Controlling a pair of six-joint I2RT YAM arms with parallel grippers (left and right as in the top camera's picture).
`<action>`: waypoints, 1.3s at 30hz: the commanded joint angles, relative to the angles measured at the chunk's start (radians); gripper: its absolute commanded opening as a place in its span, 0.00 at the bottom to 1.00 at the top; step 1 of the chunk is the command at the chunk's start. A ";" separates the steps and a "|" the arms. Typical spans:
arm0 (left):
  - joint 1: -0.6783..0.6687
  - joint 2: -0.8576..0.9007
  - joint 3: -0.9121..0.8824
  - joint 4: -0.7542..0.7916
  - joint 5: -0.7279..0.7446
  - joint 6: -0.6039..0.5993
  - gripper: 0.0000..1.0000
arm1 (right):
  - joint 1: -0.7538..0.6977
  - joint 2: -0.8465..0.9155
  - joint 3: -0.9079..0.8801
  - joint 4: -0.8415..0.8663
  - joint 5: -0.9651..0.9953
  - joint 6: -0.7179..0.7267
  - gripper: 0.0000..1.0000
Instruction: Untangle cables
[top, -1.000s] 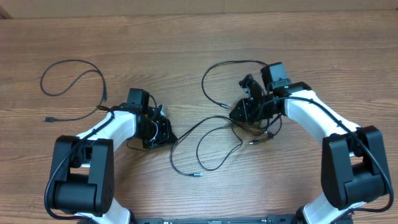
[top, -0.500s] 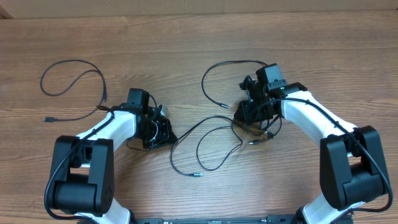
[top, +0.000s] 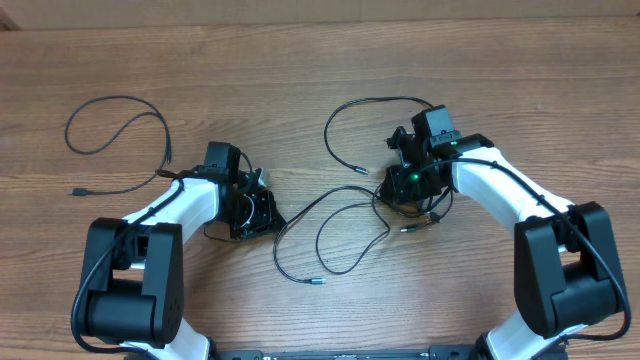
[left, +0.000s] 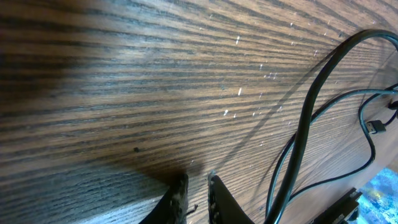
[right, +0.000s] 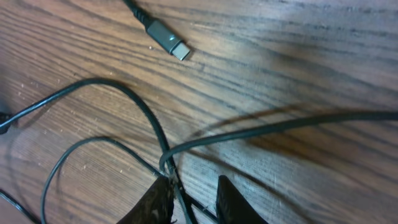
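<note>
Across the whole scene: worktop (top: 300, 70), wood grain, bare apart from cables and the two arms.

Right of centre: cables (top: 340, 215), thin and black, lying in overlapping loops between the two hands. One loop arcs to the far side and silver-tipped ends trail to the near side.

Far left, well apart from the tangle: single cable (top: 120, 100), one open loop crossing nothing else.

Right hand (right: 193, 186): low over the right edge of the tangle, fingers nearly closed, one strand passing between them just where two strands cross. It is not pinched.

Left hand (left: 198, 183): at the left edge of the tangle, tips close to the worktop and only a slit between them. Nothing clearly held, and two strands run just to its right.

Plug (right: 168, 38): grey-tipped, lying free beyond the right hand.

Handling note: pinch the strand and draw it up slowly and rightward. Watch the crossing, since a fast pull would likely tighten the loops. The left hand could pin a neighbouring strand.

Containers: none in view.
</note>
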 joint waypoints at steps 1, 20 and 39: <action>-0.002 0.024 -0.028 -0.008 -0.109 -0.003 0.15 | 0.005 -0.020 -0.038 0.034 0.005 0.002 0.22; -0.002 0.023 -0.028 -0.007 -0.109 -0.003 0.15 | 0.005 -0.020 -0.040 0.035 -0.089 0.001 0.18; -0.002 0.024 -0.028 -0.008 -0.109 -0.003 0.15 | 0.045 -0.020 -0.062 0.075 0.016 -0.010 0.21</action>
